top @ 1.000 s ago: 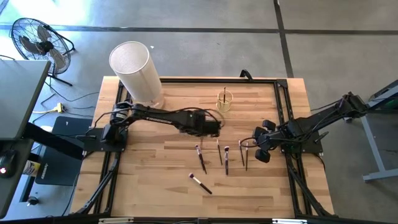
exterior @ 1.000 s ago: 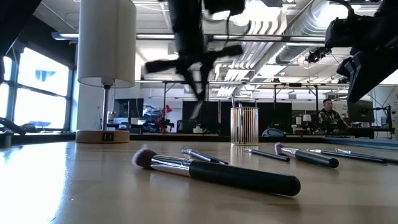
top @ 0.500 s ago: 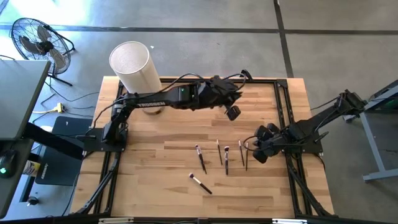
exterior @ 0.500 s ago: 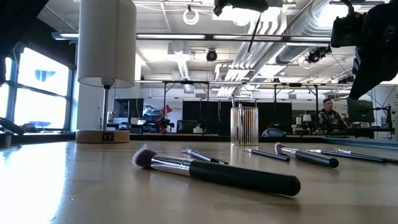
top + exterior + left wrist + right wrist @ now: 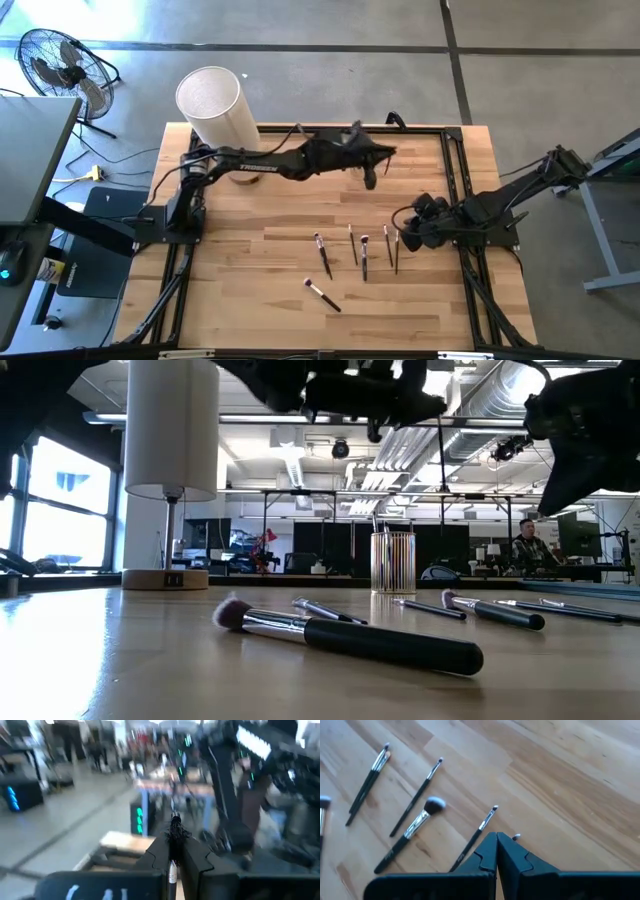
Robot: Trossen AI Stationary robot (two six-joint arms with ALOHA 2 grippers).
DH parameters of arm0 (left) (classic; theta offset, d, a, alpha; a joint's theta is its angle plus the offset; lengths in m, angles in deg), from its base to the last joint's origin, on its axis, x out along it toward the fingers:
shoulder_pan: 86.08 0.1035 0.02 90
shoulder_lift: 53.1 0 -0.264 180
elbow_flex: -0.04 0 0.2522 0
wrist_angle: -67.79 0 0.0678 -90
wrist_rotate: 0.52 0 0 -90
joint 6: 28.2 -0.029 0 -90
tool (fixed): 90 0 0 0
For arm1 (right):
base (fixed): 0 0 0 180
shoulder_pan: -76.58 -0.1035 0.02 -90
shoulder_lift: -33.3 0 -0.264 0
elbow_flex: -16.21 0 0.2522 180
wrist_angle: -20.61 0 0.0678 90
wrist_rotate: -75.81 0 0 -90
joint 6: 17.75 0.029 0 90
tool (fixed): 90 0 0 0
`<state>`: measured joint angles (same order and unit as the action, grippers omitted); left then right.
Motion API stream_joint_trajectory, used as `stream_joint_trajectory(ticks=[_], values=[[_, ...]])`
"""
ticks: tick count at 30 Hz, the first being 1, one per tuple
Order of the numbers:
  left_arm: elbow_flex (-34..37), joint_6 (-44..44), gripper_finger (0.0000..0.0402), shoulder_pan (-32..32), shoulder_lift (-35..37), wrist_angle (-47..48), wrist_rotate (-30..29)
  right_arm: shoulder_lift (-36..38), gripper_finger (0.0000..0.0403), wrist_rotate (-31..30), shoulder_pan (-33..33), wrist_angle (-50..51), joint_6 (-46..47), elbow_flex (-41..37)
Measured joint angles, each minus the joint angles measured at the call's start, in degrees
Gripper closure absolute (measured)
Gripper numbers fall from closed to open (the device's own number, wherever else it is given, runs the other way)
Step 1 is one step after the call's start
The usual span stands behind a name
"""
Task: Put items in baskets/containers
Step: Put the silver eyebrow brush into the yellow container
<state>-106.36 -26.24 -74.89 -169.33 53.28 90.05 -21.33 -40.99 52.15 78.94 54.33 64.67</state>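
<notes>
Between the shut fingers of my left gripper (image 5: 388, 152) (image 5: 175, 842) is a thin makeup brush (image 5: 174, 834). The gripper is high over the far middle of the table and points level. In the low view the small glass cup (image 5: 393, 562) stands on the table with brush ends above its rim. In the high view my left arm covers it. Several brushes (image 5: 365, 255) (image 5: 414, 831) lie flat on the wood near the right middle, and a thick one (image 5: 350, 638) lies nearest the front. My right gripper (image 5: 410, 235) (image 5: 496, 845) hangs shut just above them, touching none. My left gripper pinches the brush between its two fingers. The brush lies across the fingers. Its dark bristle tip (image 5: 175, 831) sticks out past the fingertips and its silver ferrule (image 5: 171, 870) sits in the slit between them. It is lifted clear of the table and held about upright.
A tall white cylinder on a wooden base (image 5: 215, 115) (image 5: 170, 430) stands at the table's far left corner. Black rails (image 5: 455, 160) run along the table's sides. A fan (image 5: 60, 65) stands on the floor beyond. A person (image 5: 522, 545) sits far back in the room.
My left gripper has risen and gone from over the table's middle toward the far edge, above where the cup stands. It has swung from pointing down to level and rolled, carrying the brush along. My right gripper has rolled in place.
</notes>
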Motion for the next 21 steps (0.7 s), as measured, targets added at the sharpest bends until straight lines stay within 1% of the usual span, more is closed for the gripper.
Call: stream_joint_trajectory(ticks=[3,6,9,12,15,18,21], values=[[5.7,0.9,0.0390,2.0,0.1,-9.8,-2.6,0.0,0.0402,0.0,1.1,-0.4,0.1,0.0],[9.3,0.1,0.0390,4.2,0.0,-11.9,-5.5,0.0,0.0401,0.1,2.3,-0.8,0.1,0.0],[10.4,-0.2,0.0390,5.9,0.0,-12.1,-9.9,0.0,0.0402,0.2,3.9,-1.1,0.1,0.0],[10.4,-0.3,0.0390,7.1,0.0,-11.6,-10.6,0.0,0.0401,0.5,5.4,-1.1,0.1,0.0],[10.3,0.1,0.0388,7.9,-0.9,-8.5,-12.1,0.0,0.0402,1.1,6.5,-0.7,-0.1,0.0],[10.5,2.9,0.0371,8.0,-1.3,-3.3,-13.8,0.0,0.0402,1.7,7.2,-0.7,-0.8,0.0],[10.4,4.4,0.0348,7.7,-1.1,-1.9,-12.6,0.0,0.0400,1.7,7.9,-0.5,-2.4,0.0]])
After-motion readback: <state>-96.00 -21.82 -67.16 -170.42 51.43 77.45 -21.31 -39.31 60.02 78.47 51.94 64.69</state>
